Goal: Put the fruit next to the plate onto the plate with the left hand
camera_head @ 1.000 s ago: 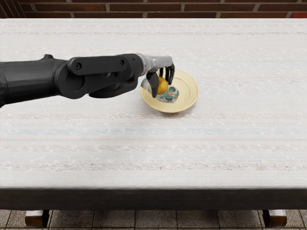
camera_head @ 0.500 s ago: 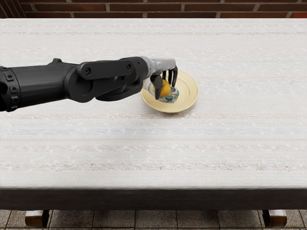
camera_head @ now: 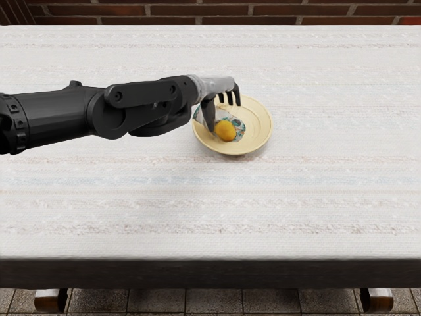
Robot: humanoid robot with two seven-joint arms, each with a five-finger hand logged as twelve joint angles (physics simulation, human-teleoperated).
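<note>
An orange fruit (camera_head: 225, 130) lies in the middle of the yellow plate (camera_head: 258, 125), on its patterned centre. My left hand (camera_head: 220, 105) hovers just above and to the left of the fruit, over the plate's left rim. Its fingers are spread and hold nothing, with the thumb pointing down beside the fruit. The black left arm reaches in from the left edge. No right arm shows.
The plate sits on a long pale table (camera_head: 210, 197) whose dark front edge runs along the bottom. A brick wall (camera_head: 210, 12) stands behind the table's far edge.
The left hand has let go of the fruit, which dropped onto the plate's centre. The fingers opened and the hand lifted slightly up and left.
</note>
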